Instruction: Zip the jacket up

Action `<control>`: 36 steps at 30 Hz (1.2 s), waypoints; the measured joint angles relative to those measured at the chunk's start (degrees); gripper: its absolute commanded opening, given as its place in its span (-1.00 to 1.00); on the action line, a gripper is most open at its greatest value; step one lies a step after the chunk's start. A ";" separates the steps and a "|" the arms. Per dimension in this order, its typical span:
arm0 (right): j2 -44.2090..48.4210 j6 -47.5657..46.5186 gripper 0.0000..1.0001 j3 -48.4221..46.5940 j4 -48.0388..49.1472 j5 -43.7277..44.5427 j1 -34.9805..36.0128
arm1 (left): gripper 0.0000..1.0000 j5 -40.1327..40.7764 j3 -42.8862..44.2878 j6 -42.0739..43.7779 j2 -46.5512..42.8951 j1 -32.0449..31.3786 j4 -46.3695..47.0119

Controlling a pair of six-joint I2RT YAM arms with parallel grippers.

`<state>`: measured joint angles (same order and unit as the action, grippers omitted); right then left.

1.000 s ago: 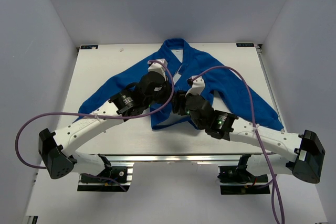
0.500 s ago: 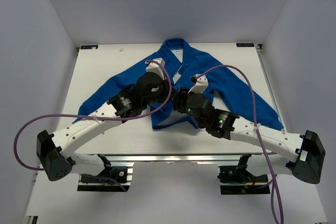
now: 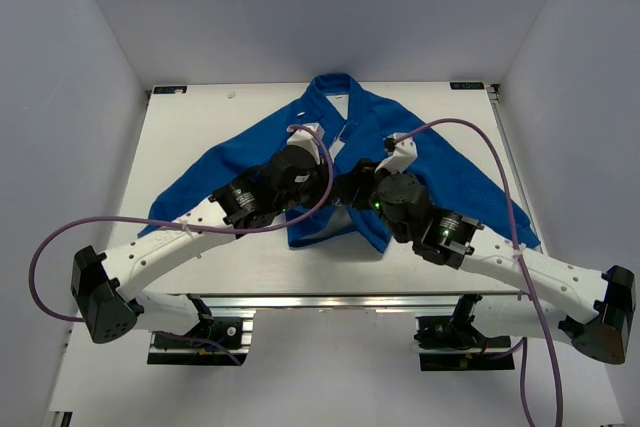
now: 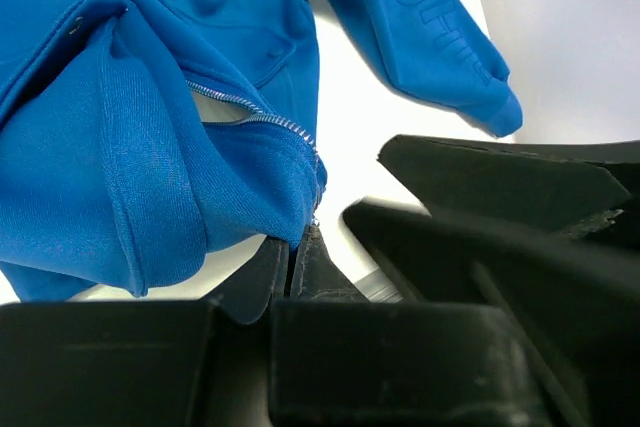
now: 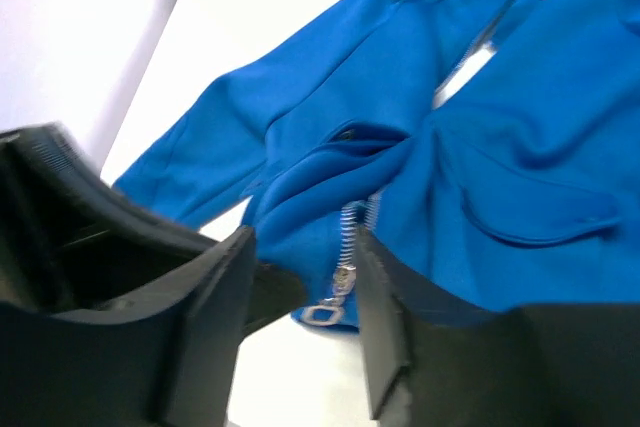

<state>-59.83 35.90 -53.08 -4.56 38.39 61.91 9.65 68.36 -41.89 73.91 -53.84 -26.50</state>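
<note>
The bright-blue jacket [image 3: 430,162] lies spread on the white table [image 3: 200,112], collar at the far side and front partly open. My left gripper [image 3: 328,190] is shut on the bottom hem corner beside the pale zipper [image 4: 262,119], as the left wrist view [image 4: 293,247] shows. My right gripper [image 3: 354,187] is open. In the right wrist view [image 5: 300,322] its fingers stand either side of the silver zipper pull [image 5: 322,314] at the hem, without gripping it. The two grippers sit close together over the lower front of the jacket.
The sleeves run out to the left [image 3: 190,187] and right [image 3: 500,207] of the table. Purple cables [image 3: 470,147] loop over both arms. White walls close in the table on three sides.
My right arm has raised its gripper a little, still at the hem by the zipper pull. My left gripper has shifted slightly right and nearer, still holding the hem.
</note>
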 measured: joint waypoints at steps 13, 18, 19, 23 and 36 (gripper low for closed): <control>-1.11 5.46 0.79 -2.25 -11.19 -1.44 -0.50 | -1.00 0.68 -0.15 -0.57 0.35 0.09 -2.78; 0.46 10.51 0.79 -2.21 -19.43 0.76 0.13 | -1.00 2.99 -0.15 -1.90 0.79 0.02 -2.23; 0.81 11.21 0.79 -2.21 -20.72 1.22 0.13 | -1.00 3.63 -0.15 -2.16 0.92 0.00 -2.25; 2.01 11.56 0.79 -2.19 -22.32 1.60 0.09 | -1.00 5.60 0.17 -3.10 1.90 0.00 -2.23; -6.93 6.43 0.79 -2.99 -15.89 3.41 3.58 | -1.00 8.02 1.14 -4.74 3.32 0.00 -2.14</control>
<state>-66.76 42.33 -56.07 -20.45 41.80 65.49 17.67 69.49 -46.63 77.23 -53.84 -28.64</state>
